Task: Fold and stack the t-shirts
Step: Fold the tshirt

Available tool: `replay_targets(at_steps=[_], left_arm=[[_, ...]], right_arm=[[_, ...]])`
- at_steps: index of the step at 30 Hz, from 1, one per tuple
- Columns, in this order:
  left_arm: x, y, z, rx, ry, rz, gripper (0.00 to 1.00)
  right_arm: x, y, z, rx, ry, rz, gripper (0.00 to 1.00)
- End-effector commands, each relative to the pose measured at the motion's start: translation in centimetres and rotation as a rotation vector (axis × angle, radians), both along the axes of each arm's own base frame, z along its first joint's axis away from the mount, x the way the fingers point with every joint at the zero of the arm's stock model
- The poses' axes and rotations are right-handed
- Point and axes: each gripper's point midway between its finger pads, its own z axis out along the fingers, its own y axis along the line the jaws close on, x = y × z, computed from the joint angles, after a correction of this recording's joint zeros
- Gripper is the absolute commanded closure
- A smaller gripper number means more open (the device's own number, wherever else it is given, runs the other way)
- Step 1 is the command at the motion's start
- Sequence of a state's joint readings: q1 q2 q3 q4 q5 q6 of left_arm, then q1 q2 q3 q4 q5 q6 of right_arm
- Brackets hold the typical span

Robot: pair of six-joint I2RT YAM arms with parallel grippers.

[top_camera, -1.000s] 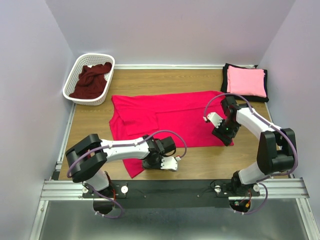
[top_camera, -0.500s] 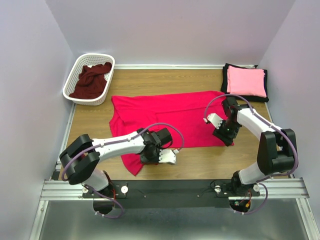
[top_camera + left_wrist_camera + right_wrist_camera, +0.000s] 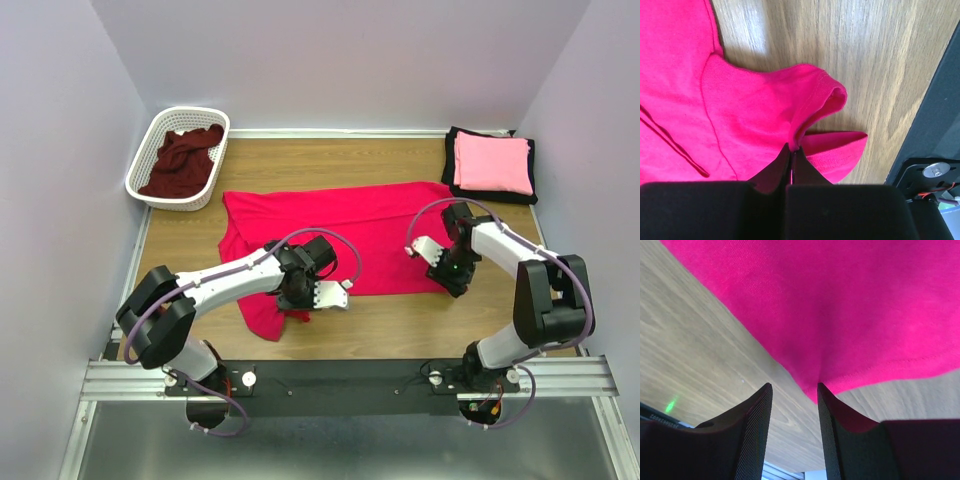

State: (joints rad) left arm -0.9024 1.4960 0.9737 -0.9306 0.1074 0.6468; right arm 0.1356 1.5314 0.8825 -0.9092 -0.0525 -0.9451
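Note:
A crimson-red t-shirt lies spread across the middle of the table. My left gripper is shut on its near sleeve, and the cloth bunches up from the pinched tips. My right gripper is at the shirt's near right corner. It is open, and the hem corner touches its right fingertip, with bare wood showing in the gap. A folded pink t-shirt rests on a black t-shirt at the back right. A dark maroon t-shirt lies crumpled in the basket.
The white lattice basket stands at the back left corner. The table's black front rail runs along the near edge by both arm bases. Purple walls close in the left, back and right sides.
The left gripper shut on the sleeve and drew it back and up, bunching the cloth. The right gripper shifted along the shirt's near right corner and its jaws narrowed.

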Motion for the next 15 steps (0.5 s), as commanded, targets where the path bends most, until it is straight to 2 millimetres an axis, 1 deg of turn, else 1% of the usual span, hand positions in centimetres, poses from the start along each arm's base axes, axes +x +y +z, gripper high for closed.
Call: replay_targets(at_steps=[1,4,6,7,10,11,12,13,14,15], left_arm=[[-0.4,-0.1,0.4,-0.016,0.031,-0.012,1.0],[-0.3,0.0,0.6,-0.021,0.03,-0.003,1.0],[0.0,0.1,0.8,-0.03,0.027,0.013,1.0],[0.0,0.1,0.9,-0.035,0.03,0.017,1.0],[0.5,0.3,1.6,-0.063,0.033,0.049,1.0],[0.6,0.5,2.0,-0.068,0.033,0.046,1.0],[0.8,0.5,2.3,-0.076,0.031,0.051,1.0],[1.0,0.5,2.8,-0.088,0.025,0.055,1.0],[1.2,0.7,3.1,-0.093,0.02,0.064,1.0],[1.2,0.8,4.0,-0.102,0.011,0.065,1.0]], right_arm=[[0.8,-0.7,-1.5,-0.034,-0.033,0.021,0.52],[1.0,-1.3,-2.1,-0.068,-0.046,0.025,0.52],[0.6,-1.6,-2.6,-0.081,-0.04,0.029,0.57],[0.7,-1.7,-2.7,-0.088,-0.047,0.029,0.63],[0.6,-2.1,-2.9,-0.105,-0.061,0.034,0.73],[0.5,-2.2,-2.9,-0.111,-0.067,0.033,0.83],[0.6,-2.2,-2.8,-0.111,-0.074,0.031,0.9],[0.7,-2.3,-2.6,-0.112,-0.082,0.023,0.99],[0.8,-2.3,-2.4,-0.112,-0.088,0.019,0.99],[0.9,-2.3,-2.0,-0.114,-0.102,0.021,0.99]])
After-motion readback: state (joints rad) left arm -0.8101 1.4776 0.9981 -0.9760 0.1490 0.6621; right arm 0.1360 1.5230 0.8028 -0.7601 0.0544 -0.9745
